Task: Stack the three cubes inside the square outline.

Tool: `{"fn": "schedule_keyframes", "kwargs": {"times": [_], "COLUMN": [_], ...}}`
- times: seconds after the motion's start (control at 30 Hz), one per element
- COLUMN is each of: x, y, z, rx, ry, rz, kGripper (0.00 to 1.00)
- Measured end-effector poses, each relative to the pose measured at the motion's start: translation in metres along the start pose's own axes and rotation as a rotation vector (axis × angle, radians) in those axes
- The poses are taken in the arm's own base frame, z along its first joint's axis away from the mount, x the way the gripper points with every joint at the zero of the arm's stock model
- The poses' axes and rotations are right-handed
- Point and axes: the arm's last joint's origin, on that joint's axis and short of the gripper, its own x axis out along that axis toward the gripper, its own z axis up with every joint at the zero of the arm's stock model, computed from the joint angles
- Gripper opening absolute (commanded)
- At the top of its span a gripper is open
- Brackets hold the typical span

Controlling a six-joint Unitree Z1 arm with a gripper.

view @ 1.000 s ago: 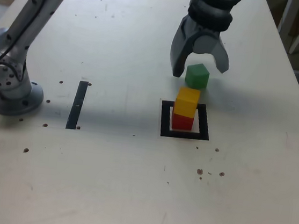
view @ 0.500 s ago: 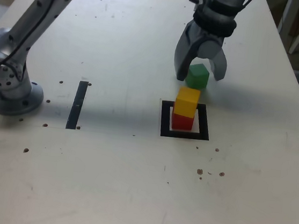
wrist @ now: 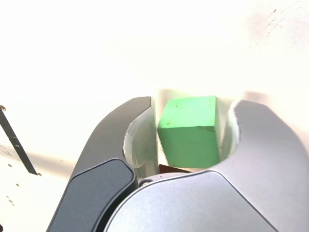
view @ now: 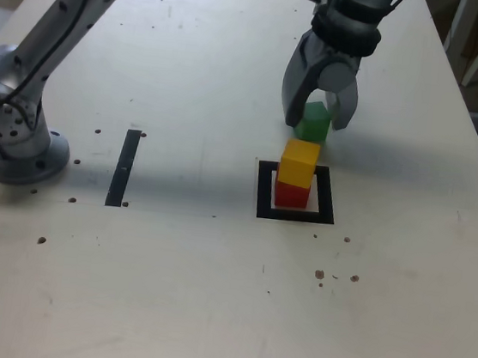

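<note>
At twelve o'clock from the yellow-on-red stack (view: 295,182), my open pincer (view: 317,124) straddles the green cube (view: 313,123); I should centre it, then close squarely.

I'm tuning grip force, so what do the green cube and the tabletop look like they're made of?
The green cube looks like painted wood or matte plastic: flat uniform colour, no gloss, slightly worn edges; I can't tell which. The tabletop looks like pale board, perhaps plywood, matte, scuffed and dotted with small dark holes. The gripper straddles the cube.
</note>
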Motion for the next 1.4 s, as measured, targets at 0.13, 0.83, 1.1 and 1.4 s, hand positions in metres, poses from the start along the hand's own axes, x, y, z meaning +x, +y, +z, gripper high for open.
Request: {"fn": "schedule_keyframes", "kwargs": {"times": [0.13,0.83,1.1,1.4], "x": [0.0,-0.031,-0.074,-0.089], "y": [0.0,-0.009,-0.041,-0.077], "z": [0.0,-0.024,-0.051,-0.069], "rx": [0.001,0.057,0.129,0.218], "ry": [0.0,-0.032,-0.112,-0.129], "rz": [0.0,0.044,0.111,0.122], "kGripper": [0.32,0.32,0.32,0.32]}}
